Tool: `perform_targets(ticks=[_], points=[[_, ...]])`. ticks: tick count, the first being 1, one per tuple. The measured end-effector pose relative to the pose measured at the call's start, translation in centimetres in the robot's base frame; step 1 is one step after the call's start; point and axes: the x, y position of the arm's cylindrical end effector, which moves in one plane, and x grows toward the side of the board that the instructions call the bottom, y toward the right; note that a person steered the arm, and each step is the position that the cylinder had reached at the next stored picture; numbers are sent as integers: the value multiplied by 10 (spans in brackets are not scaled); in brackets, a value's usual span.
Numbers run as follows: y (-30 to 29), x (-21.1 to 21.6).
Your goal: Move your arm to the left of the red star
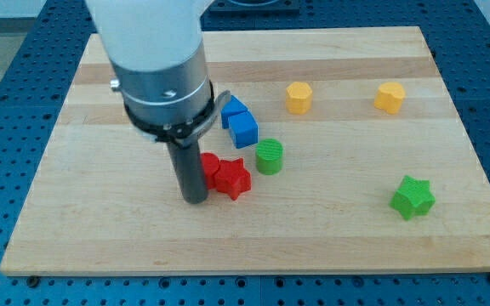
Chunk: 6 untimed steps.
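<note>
The red star (231, 178) lies on the wooden board (100, 229), a little left of the view's centre. A second red block (210, 163) touches it at its upper left, partly hidden by my rod. My tip (195, 200) rests on the board just to the left of the red star, very close to it or touching it. The arm's white and grey body fills the view's upper left above the rod.
Two blue blocks (240, 121) sit above the red star. A green cylinder (269, 156) stands just right of the star. Two yellow blocks lie near the top, one (299, 98) hexagonal and another (390, 97) heart-shaped. A green star (413, 197) lies at the right.
</note>
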Motion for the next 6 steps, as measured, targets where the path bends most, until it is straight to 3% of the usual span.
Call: perform_targets(ticks=[4,6], points=[[40,-183],[49,-231]])
